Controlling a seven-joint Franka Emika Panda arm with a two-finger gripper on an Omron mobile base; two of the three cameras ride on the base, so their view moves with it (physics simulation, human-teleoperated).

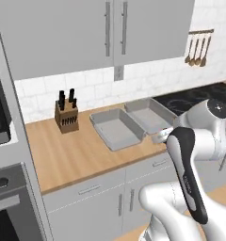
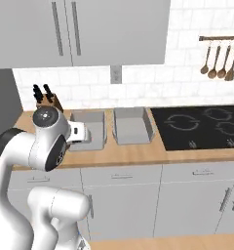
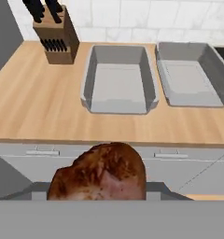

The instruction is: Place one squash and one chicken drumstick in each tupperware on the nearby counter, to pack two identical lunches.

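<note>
Counter (image 3: 39,112) ahead, drumstick (image 3: 102,175) between jaws.

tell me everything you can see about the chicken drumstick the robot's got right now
The chicken drumstick is a lumpy, rounded piece of meat with a mottled reddish-brown, roasted-looking skin and a paler patch near its lower middle. It sits at the bottom of the hand view, close to the camera, where the fingers would be; its lower end is hidden behind the grey gripper body. It hangs in front of the counter edge, short of the nearer tupperware, touching neither.
</note>
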